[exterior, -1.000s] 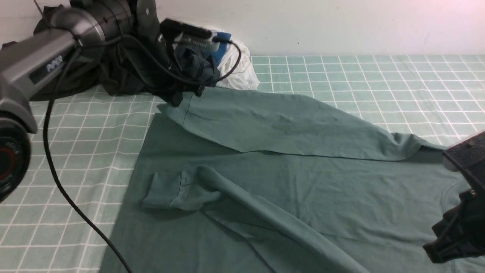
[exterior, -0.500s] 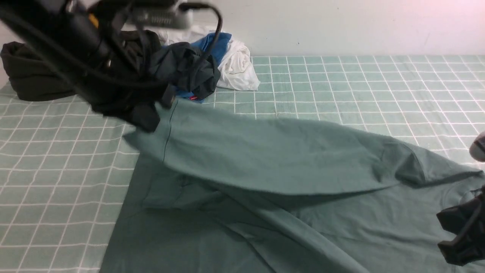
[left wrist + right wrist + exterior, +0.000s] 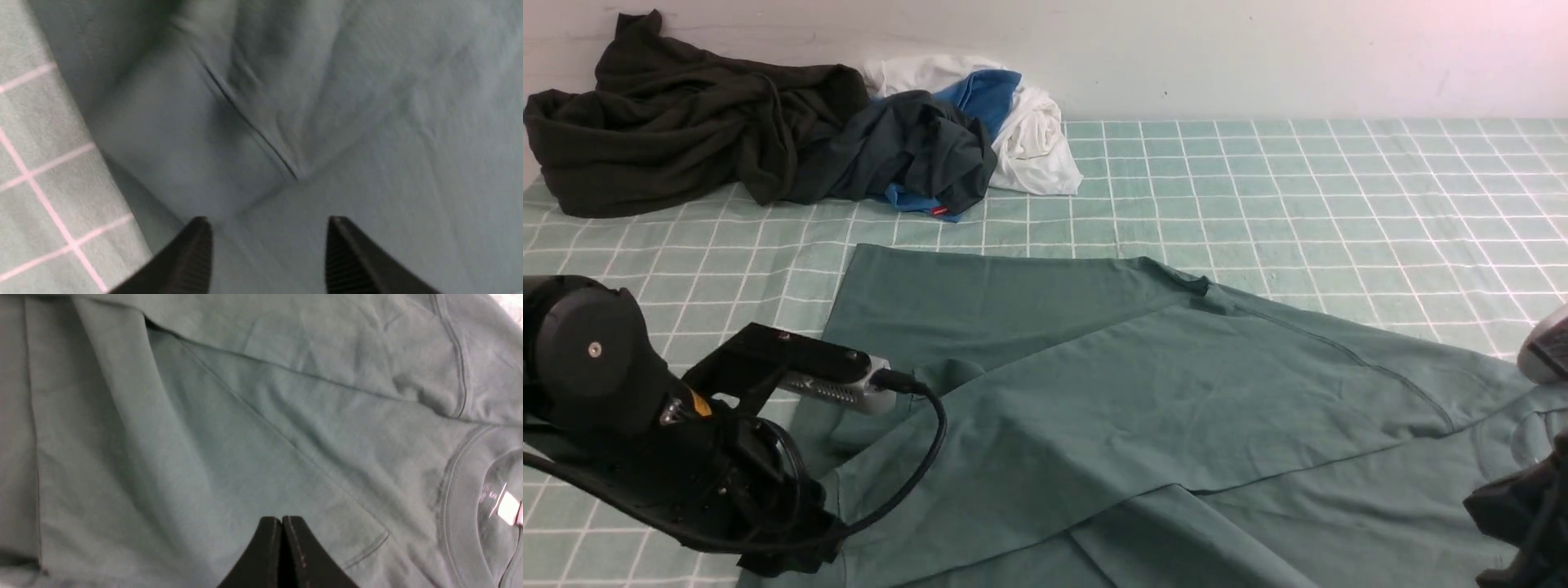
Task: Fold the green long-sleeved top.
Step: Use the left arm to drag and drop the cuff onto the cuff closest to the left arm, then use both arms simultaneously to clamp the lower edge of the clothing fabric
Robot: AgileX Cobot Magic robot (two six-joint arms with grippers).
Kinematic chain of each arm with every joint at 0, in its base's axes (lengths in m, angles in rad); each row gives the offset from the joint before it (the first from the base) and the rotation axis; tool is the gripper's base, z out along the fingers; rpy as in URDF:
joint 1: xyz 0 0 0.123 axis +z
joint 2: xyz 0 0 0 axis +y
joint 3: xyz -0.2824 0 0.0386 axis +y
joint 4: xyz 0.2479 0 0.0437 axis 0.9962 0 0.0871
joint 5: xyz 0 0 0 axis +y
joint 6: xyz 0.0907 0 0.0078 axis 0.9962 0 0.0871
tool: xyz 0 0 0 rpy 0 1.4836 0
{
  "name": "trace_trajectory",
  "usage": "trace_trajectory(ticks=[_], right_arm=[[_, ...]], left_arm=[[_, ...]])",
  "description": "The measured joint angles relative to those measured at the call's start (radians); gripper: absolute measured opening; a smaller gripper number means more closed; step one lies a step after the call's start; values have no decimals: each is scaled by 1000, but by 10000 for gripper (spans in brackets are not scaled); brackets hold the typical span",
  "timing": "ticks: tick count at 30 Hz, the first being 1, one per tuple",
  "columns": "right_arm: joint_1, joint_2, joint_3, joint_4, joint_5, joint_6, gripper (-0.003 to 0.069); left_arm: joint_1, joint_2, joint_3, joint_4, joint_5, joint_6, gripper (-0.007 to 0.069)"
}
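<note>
Green long-sleeved top point(image 3: 1143, 392), muted teal — one side folded over, lightly creased

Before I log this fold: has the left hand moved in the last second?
Yes. The left hand came from the dark clothes pile toward the camera, to the near edge of the green top.

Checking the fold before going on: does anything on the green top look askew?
Yes. On the green top, the folded-over panel lies slanted, its edge running diagonally across the body, and a rumpled sleeve cuff pokes out from beneath it.
</note>
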Motion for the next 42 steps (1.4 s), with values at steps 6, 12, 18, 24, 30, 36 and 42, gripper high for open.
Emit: trace_trajectory(ticks=[6,12,18,24,30,36,42], right_arm=[[53,0,-32,93,111,-114,-14],[118,0,-34,129,142,-173,-14],[118,0,-35,129,114,-174,-14],[118,0,-35,129,104,-174,-14],[118,0,-35,129,104,-175,-14],[118,0,-35,129,102,-175,-14],[118,0,-35,129,100,-175,-14]], left_arm=[[-154,-19,43,18,142,154,449],[-421,-16,207,205,109,227,404],[-488,-16,288,290,-1,201,390],[-488,-16,295,353,-63,139,371],[-488,2,295,340,-41,106,310],[-488,12,295,303,-16,112,310],[-488,64,286,321,-35,111,307]])
